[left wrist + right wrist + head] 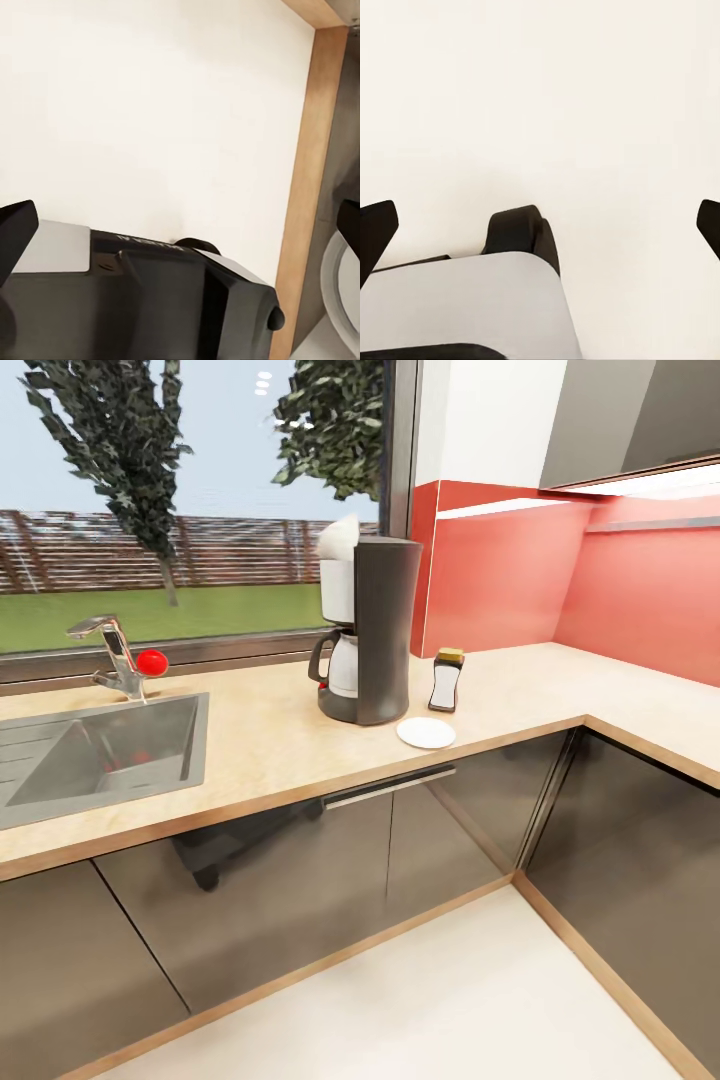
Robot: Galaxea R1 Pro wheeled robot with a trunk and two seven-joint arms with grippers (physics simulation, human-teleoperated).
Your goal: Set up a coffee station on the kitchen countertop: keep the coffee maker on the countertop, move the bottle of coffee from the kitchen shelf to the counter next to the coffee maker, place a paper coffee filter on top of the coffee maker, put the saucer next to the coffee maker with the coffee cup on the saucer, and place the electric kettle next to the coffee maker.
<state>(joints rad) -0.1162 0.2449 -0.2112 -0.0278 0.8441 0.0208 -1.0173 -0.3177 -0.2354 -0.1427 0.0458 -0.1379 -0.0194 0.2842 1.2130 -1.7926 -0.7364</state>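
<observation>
The coffee maker (372, 630) stands on the kitchen countertop (260, 750) in front of the window, its white carafe facing the sink. A white paper coffee filter (338, 538) sits on its top. Just right of it stands the bottle of coffee (446, 680) with its yellow cap. The white saucer (426, 733) lies bare in front of the bottle, near the counter's edge. My left gripper (184, 229) is open over the pale floor, beside the wooden plinth (304, 187). My right gripper (544, 229) is open too, with nothing between its fingers. The coffee cup, electric kettle and kitchen shelf are out of view.
A steel sink (100, 755) with a faucet (115, 655) and a red knob takes the counter's left part. The counter turns a corner at the right under a red backsplash (520, 580). Glossy dark cabinet fronts (300, 880) run below. My own dark base (150, 300) is under the left gripper.
</observation>
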